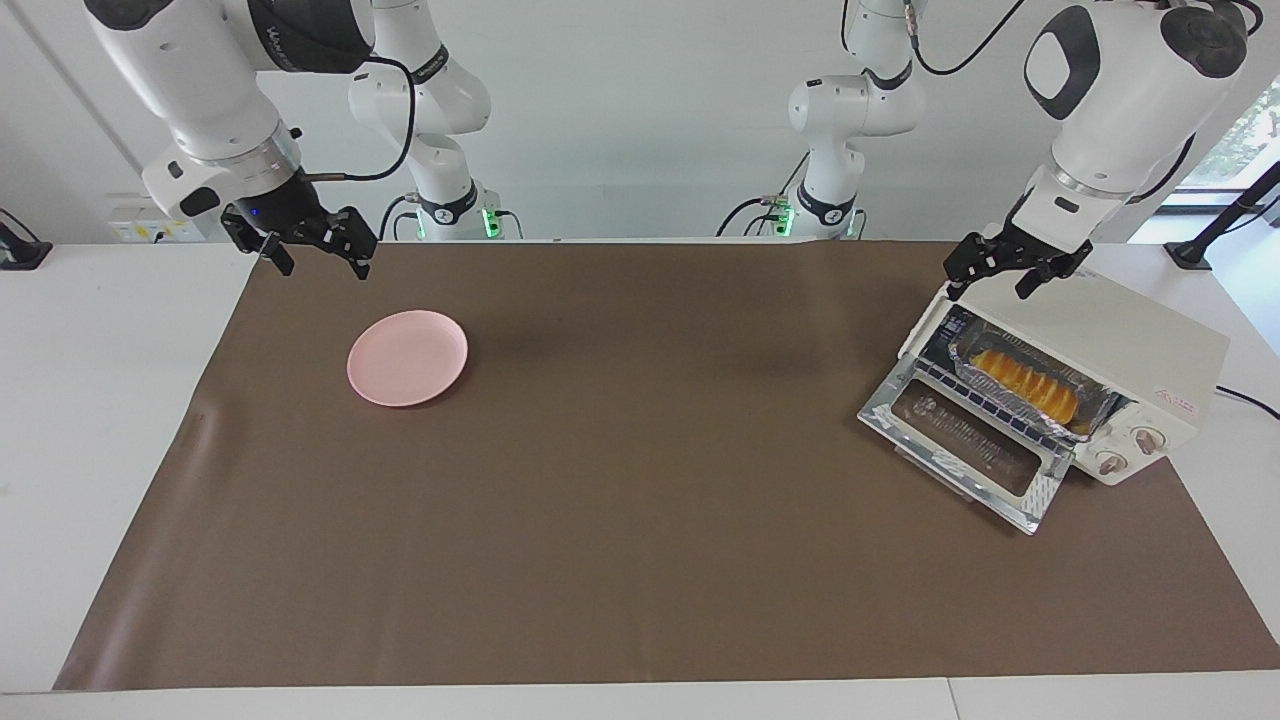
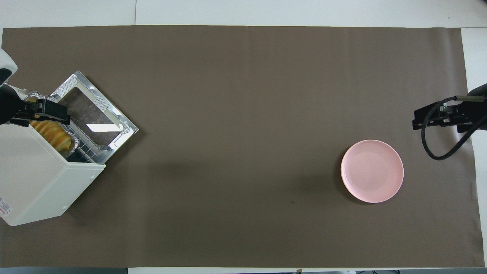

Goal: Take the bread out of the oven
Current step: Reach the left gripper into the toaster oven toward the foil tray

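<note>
Facing view and overhead view together show the toaster oven [image 1: 1120, 360] as the landmark, set at the left arm's end of the brown mat [image 1: 640, 500] that covers the surface. Nearest the robots, the left gripper [image 1: 1010, 272] is held over the oven's top front edge, just above the mouth; its fingers [image 1: 1030, 282] are parted and nothing is held between them. This hover is judged to be a staging pose for a reach down into the opening. The glass door [image 1: 965, 445] is folded flat onto the mat in front of the oven, so the interior is left clear for access. Inside, the bread [image 1: 1025, 385] is seen lying in a foil tray [image 1: 1090, 420] on the wire rack, below the fingers and apart from them, not yet touched. Well away from the oven, toward the right arm's end, a pink plate [image 1: 408, 357] is laid, probably as the landing spot. Over the mat's edge near that plate the right gripper [image 1: 318, 250] waits, its fingers spread and empty.
</note>
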`<state>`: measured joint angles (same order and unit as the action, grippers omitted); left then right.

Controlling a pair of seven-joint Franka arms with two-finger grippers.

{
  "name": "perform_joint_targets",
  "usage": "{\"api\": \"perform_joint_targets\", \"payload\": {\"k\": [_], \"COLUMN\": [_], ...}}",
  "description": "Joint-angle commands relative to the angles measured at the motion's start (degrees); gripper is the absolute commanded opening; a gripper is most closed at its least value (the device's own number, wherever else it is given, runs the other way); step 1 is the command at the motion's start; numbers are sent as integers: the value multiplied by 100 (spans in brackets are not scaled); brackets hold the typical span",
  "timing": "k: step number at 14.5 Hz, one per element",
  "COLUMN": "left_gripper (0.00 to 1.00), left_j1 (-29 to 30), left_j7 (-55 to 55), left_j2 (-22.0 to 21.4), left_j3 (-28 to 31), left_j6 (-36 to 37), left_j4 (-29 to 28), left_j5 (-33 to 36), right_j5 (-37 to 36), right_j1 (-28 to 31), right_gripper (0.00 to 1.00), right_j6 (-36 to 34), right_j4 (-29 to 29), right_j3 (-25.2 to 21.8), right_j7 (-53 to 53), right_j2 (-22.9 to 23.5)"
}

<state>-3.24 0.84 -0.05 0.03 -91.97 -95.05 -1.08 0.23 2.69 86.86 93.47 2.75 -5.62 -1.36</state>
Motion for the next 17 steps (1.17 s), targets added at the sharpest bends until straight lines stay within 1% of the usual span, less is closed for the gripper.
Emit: {"api": "perform_joint_targets", "payload": {"k": [1,10,12,14,15,16,17], "left_gripper": [100,100,100,100,100,100,100], "left_j1": [122,113,113,61,35,26,-44], "left_j7": [-75,-49,117,417,478,540,749], "left_j2": [23,-48,-13,84,215,364,679], "left_j3": [-74,-82,-74,-65,-56,-56,-47], "left_j6": [-93,39,-40,38,47,126,292], "left_j4": [4,-13,12,57,92,231,520], "left_j5": [-85,-85,-85,-33,-41,-50,-33], "right_j5": [-76,-76,-76,-67,-67,-76,-76], "right_j1": [82,82,82,82,82,82,82], "right_gripper": [100,100,100,100,100,100,100], "right_j6": [-64,-64,-64,-64,-64,-64,-64], "right_j4": [22,22,22,22,22,22,22], "right_j3": [68,68,60,68,68,68,68], "right_j7": [141,141,141,141,141,141,141], "right_j2": [-40,-40,-40,-40,-40,-40,-40]}}
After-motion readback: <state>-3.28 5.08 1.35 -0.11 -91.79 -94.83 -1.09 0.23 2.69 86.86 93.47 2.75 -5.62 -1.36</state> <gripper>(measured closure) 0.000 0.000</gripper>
